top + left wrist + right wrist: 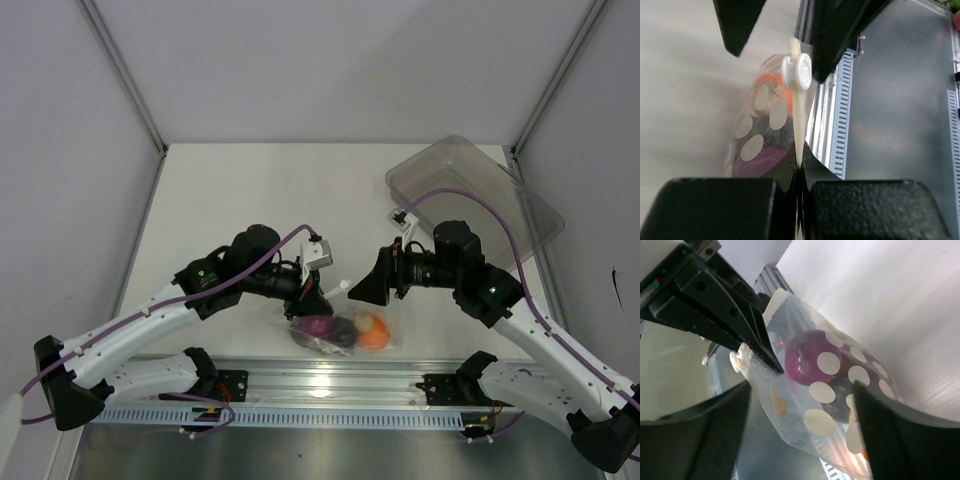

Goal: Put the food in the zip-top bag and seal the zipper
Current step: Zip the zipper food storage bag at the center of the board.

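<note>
The zip-top bag (340, 330), clear with white dots, lies at the table's near edge beside the rail. Inside it show the purple-red ball (317, 326), a dark ball (343, 333) and the orange ball (374, 334). My left gripper (800, 167) is shut on the cream zipper (799, 120), below its white slider (796, 72). My right gripper (801, 390) stands open over the bag (840, 410), one finger on each side and neither pressing it. The purple-red ball (807, 362) shows through the plastic. The left gripper's fingers (725, 310) hold the bag's edge beside the slider (740, 360).
A rigid clear plastic bin (470, 185) stands at the back right of the table. The metal rail (330, 385) with both arm bases runs right in front of the bag. Grey walls close in the left, right and far sides.
</note>
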`<state>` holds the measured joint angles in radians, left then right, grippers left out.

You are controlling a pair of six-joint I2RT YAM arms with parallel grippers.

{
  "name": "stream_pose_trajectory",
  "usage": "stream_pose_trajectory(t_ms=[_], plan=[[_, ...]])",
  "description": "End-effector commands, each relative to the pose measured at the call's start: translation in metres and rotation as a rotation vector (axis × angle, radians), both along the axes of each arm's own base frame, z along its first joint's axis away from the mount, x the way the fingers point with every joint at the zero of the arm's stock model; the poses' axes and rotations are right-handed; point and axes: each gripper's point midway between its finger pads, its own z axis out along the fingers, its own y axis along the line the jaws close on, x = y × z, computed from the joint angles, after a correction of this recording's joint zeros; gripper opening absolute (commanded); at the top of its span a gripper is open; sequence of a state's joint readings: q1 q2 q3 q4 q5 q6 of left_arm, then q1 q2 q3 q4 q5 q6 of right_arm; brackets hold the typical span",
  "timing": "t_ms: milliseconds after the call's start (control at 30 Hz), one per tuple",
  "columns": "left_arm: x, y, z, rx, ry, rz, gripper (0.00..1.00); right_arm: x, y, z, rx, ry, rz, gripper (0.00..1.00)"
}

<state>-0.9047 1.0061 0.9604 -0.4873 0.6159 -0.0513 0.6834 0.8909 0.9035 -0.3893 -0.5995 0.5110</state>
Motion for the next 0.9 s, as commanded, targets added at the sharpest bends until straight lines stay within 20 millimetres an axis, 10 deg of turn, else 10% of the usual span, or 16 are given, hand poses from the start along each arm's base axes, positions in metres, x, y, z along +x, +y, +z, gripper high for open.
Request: stream_pose_trajectory(t_ms=[0, 167, 567, 700, 867], plan=[[-0.003, -0.004, 0.025, -0.056, -0.018, -0.046, 0.01, -0.014, 0.007, 0.013, 0.086, -0.129, 0.135, 0.78], [-0.005, -0.006, 0.027, -0.060, 0.059, -0.070, 0.01, -0.021, 0.010, 0.017, 0.145, -0.169, 0.185, 0.42], [-0.005, -0.010, 0.025, -0.064, 0.087, -0.086, 0.01, -0.031, 0.021, 0.026, 0.238, -0.177, 0.261, 0.38], [-0.004, -0.010, 0.024, -0.061, 0.091, -0.087, 0.01, -0.029, 0.026, 0.026, 0.239, -0.176, 0.257, 0.00], [-0.001, -0.007, 0.028, -0.074, 0.099, -0.072, 0.05, -0.028, 0.032, 0.021, 0.220, -0.178, 0.229, 0.00]])
